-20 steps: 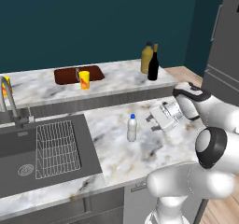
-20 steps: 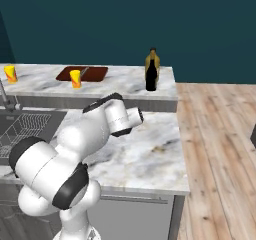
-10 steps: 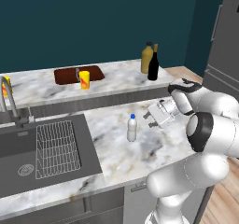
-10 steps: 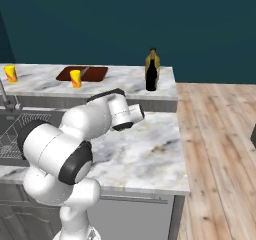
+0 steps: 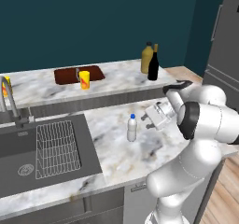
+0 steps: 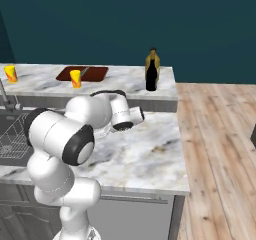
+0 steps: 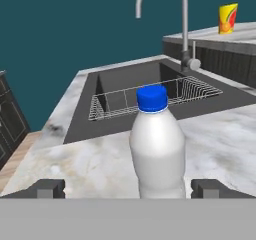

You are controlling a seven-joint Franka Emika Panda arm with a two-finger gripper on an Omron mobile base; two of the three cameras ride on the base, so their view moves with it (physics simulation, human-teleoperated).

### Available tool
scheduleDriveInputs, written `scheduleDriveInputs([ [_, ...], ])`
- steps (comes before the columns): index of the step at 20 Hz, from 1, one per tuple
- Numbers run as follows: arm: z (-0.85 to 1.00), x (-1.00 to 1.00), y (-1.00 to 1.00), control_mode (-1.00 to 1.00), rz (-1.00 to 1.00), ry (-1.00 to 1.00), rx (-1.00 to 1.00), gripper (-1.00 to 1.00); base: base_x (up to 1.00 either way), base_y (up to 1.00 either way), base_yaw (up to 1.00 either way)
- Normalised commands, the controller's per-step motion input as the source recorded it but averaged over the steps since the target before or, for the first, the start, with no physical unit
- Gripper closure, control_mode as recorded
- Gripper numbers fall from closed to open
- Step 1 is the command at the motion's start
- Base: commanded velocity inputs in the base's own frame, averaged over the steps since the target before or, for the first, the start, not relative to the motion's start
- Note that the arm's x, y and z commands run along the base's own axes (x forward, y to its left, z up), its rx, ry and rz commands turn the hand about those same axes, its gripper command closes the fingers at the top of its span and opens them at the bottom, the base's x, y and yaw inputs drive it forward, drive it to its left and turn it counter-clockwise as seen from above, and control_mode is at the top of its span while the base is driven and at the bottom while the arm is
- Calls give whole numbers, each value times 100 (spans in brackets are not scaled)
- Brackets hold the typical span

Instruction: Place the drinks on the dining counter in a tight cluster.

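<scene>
The small water bottle (image 5: 132,128) is seen upright on the lower marble surface (image 5: 121,157), between the sink (image 5: 42,155) and the gripper (image 5: 150,122), apart from the wine bottle (image 5: 153,64) and amber bottle (image 5: 147,58) that stand touching or nearly so on the raised dining counter (image 5: 116,80). The jaws are spread wide and nothing is held; in the hand view the bottle is framed between the two fingertips (image 7: 48,188).

The light, narrow bottle can probably be tipped towards the sink if it is bumped by a fingertip before the jaws are closed. If it is gripped too low or off-centre, it may be swung or dropped during the lift. At the counter, the wine bottle may be knocked over by a crowded placement.
</scene>
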Motion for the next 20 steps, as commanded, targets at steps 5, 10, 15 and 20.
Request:
scheduleDriveInputs([
  [5, -16, 28, 6, -100, 0, 0, 0, -100, 0, 0, 0],
  [10, -12, 21, 9, -100, 0, 0, 0, -100, 0, 0, 0],
  [15, -5, 2, 8, -100, 0, 0, 0, -100, 0, 0, 0],
  [20, -5, -1, 24, -100, 5, 0, 0, -100, 0, 0, 0],
])
